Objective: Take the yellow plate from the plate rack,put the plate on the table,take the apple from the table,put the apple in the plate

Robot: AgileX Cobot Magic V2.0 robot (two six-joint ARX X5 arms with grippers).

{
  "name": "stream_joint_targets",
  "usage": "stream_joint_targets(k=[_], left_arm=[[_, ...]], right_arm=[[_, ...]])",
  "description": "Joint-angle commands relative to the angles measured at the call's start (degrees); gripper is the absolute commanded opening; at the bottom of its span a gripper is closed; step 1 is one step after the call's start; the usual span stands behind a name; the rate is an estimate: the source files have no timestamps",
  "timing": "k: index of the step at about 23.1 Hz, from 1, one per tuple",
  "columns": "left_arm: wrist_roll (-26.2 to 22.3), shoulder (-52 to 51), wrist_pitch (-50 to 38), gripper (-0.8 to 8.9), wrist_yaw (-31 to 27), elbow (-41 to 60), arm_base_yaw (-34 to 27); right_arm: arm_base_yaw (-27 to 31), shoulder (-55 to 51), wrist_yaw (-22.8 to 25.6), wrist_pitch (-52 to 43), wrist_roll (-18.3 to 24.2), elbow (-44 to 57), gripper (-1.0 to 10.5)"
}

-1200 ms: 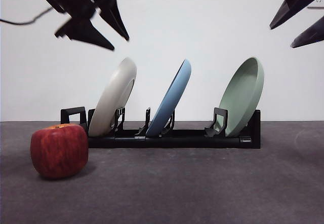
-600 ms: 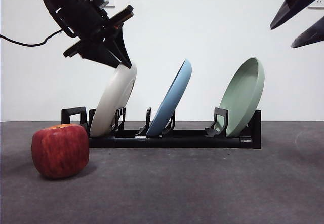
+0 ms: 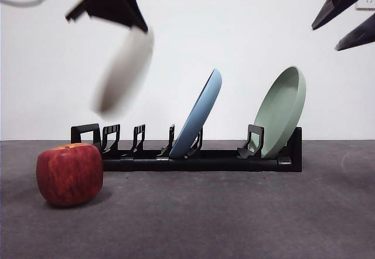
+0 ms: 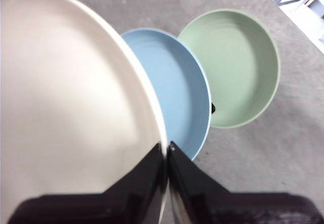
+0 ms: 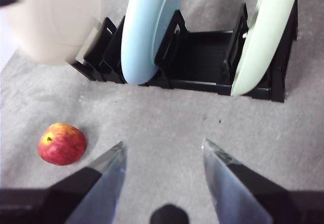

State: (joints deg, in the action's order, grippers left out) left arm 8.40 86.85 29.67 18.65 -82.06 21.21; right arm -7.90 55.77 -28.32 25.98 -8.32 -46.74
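Note:
The yellow plate (image 3: pixel 124 71) hangs blurred in the air above the left end of the plate rack (image 3: pixel 193 156), clear of its slots. My left gripper (image 3: pixel 139 26) is shut on the plate's upper rim; the left wrist view shows the cream plate (image 4: pixel 66 97) with its rim clamped in that gripper (image 4: pixel 166 150). The apple (image 3: pixel 69 173) rests on the table (image 3: pixel 234 212) in front of the rack's left end, and also appears as a small apple (image 5: pixel 62 143) in the right wrist view. My right gripper (image 5: pixel 163 155) stands open high at the right, holding nothing.
A blue plate (image 3: pixel 199 113) leans in the rack's middle slot and a sage-green plate (image 3: pixel 282 109) in the right one. The rack's left holders (image 3: pixel 111 137) stand bare. A white wall closes the back.
The left gripper closed on the yellow plate's rim and lifted it up and left out of the rack. The apple and the other plates stayed put.

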Motion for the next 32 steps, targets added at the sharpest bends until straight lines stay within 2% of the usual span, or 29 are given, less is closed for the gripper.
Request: stream_joint_targets(k=[1, 4, 8, 10, 12, 14, 16, 21, 27, 32], left_arm=[[-1.14, -4.59, 1.51, -0.08, 0.72, 0.15, 0.61], [-1.18, -10.75, 6.34, -0.08, 5.18, 0.15, 2.21], [-7.58, -15.91, 18.56, -0.08, 5.09, 0.15, 8.28], [-7.65, -16.33, 22.95, -0.08, 0.22, 0.17, 13.35], [-7.58, -16.02, 24.74, -0.08, -8.74, 0.33, 19.26], [-6.45, -14.95, 24.61, -0.08, -15.85, 0.37, 25.81], [-4.94, -13.46, 23.78, -0.08, -20.57, 0.37, 31.47], [-4.50, -9.01, 21.55, -0.08, -24.94, 0.37, 38.99], [-4.50, -0.55, 19.85, -0.08, -28.85, 0.37, 43.06], [-4.52, 8.94, 16.72, -0.08, -29.16, 0.37, 44.37]], right_arm=[[-0.02, 0.15, 0.13, -0.44, 0.26, -1.68, 2.5], [0.00, 0.15, 0.15, -0.44, 0.26, -4.26, 2.5], [0.02, 0.15, 0.28, -0.59, 0.26, -8.28, 2.5], [0.02, 0.17, 1.70, -0.55, 0.26, -11.08, 2.5], [0.02, 0.17, 3.23, -0.42, 0.24, -14.38, 2.5], [0.02, 0.42, 3.23, 0.02, 0.26, -17.99, 2.5], [0.02, 0.79, 3.23, 0.74, 0.26, -21.49, 2.5], [0.02, 1.66, 3.21, 3.19, 0.28, -26.58, 2.5], [0.00, 2.91, 3.19, 8.04, 0.76, -30.97, 2.5], [-0.02, 3.10, 3.17, 10.54, 2.01, -32.61, 2.5]])
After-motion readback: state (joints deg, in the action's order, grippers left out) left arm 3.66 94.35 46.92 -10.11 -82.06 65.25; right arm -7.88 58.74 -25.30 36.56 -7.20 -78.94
